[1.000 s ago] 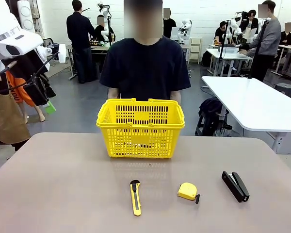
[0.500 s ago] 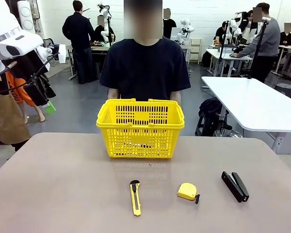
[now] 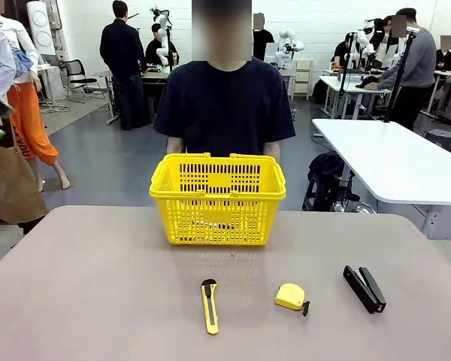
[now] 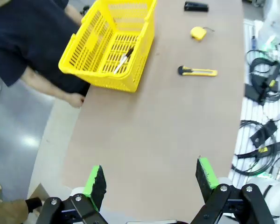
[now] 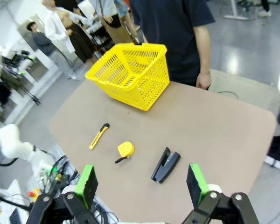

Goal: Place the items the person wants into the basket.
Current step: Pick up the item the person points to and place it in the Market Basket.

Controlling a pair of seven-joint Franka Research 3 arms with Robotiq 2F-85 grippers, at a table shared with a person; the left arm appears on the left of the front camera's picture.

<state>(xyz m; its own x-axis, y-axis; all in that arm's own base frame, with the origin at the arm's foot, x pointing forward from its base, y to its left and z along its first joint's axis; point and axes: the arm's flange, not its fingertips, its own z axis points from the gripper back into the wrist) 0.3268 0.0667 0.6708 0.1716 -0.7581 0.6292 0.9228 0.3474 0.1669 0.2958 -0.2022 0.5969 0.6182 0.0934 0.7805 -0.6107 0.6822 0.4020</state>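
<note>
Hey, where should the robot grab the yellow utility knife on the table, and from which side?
Probably best to grip the utility knife mid-handle on its long yellow body, coming straight down from above, jaws closing across its narrow width. It lies flat, black end toward the basket.

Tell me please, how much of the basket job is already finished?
Done: at least a black-and-white marker lies inside the basket. In hand: nothing; the left gripper and the right gripper hang open and empty above the table. To do: the utility knife lies on the table, not yet picked up.
</note>
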